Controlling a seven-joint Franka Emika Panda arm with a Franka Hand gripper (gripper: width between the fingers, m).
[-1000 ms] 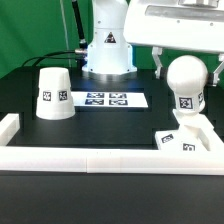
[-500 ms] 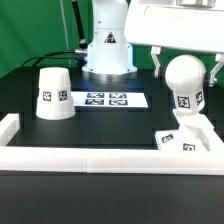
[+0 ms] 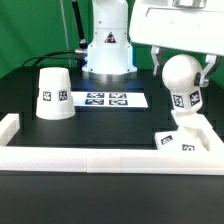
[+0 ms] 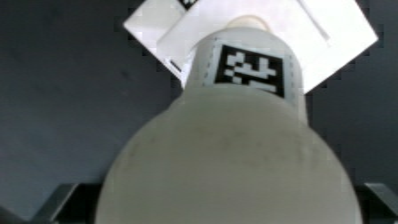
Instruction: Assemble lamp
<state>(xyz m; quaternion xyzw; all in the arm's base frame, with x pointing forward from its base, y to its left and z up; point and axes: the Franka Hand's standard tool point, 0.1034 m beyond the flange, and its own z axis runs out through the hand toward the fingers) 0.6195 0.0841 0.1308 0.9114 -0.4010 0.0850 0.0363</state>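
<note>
holding tagged bulb [image 3: 181,84], hand [image 3: 182,68] above base [image 3: 186,141]

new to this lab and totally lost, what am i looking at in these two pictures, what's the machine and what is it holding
The white machine at the back is a robot arm. Its gripper, which has two fingers, is shut on the bulb, a white ball on a neck, with a finger on each side. The wide picture comes from a camera off the arm. The close one comes from a camera on the wrist, looking along the bulb toward the flat square base. On the black table are the cup-like shade at the exterior view's left, the marker board in the middle, and the base below the bulb, which sits on it. White rails border the table.
</note>
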